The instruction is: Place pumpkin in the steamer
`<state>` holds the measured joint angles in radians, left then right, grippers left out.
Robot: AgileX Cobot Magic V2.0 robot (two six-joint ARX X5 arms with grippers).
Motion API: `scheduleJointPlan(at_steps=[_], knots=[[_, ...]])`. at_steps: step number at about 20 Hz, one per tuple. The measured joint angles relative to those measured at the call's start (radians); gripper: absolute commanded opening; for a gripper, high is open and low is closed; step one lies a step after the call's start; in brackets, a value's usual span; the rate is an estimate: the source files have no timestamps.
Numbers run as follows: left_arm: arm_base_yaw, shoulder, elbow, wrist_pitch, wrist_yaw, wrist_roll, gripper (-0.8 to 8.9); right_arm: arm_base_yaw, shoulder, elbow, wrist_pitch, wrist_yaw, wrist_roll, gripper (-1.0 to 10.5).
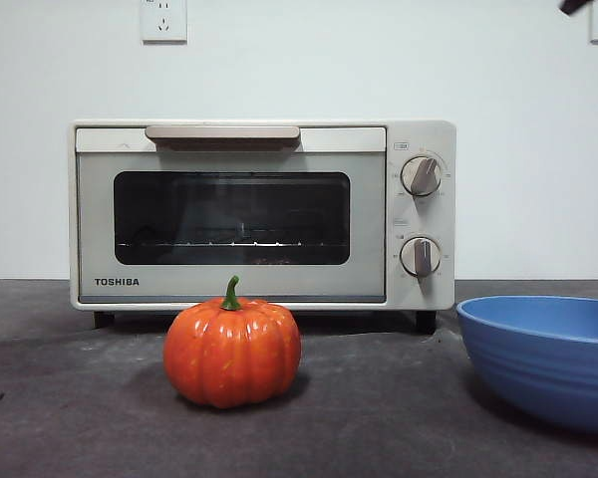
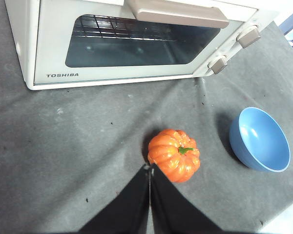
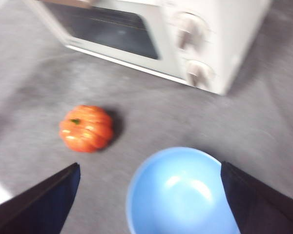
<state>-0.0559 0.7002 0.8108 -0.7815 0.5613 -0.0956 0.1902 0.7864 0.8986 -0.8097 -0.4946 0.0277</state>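
The orange ribbed pumpkin point(image 1: 232, 354) with a green stem sits on the dark table in front of the cream-white TOSHIBA steamer point(image 1: 259, 214), whose door is closed. In the left wrist view the pumpkin point(image 2: 174, 154) lies just past my left gripper point(image 2: 150, 168), which is shut and empty above the table. In the right wrist view, which is blurred, my right gripper point(image 3: 149, 165) is open and empty, high above the blue bowl, with the pumpkin point(image 3: 86, 128) off to one side and the steamer point(image 3: 161, 34) beyond.
A wide blue bowl point(image 1: 548, 358) stands at the right of the table, beside the pumpkin; it also shows in the left wrist view point(image 2: 260, 139) and the right wrist view point(image 3: 180, 192). A black arm tip point(image 1: 575, 5) shows at the top right corner.
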Motion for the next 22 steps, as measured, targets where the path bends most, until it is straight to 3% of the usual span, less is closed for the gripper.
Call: scheduleJointPlan(at_steps=[7, 14, 22], knots=[[0.0, 0.0, 0.0, 0.0, 0.0, 0.0, 0.14, 0.224, 0.185, 0.168, 0.053, 0.032, 0.019, 4.6], [0.0, 0.0, 0.0, 0.0, 0.0, 0.0, 0.14, 0.494, 0.456, 0.245, 0.187, 0.15, 0.03, 4.6], [0.0, 0.0, 0.0, 0.0, 0.0, 0.0, 0.14, 0.608, 0.728, 0.245, 0.334, 0.24, 0.031, 4.6]])
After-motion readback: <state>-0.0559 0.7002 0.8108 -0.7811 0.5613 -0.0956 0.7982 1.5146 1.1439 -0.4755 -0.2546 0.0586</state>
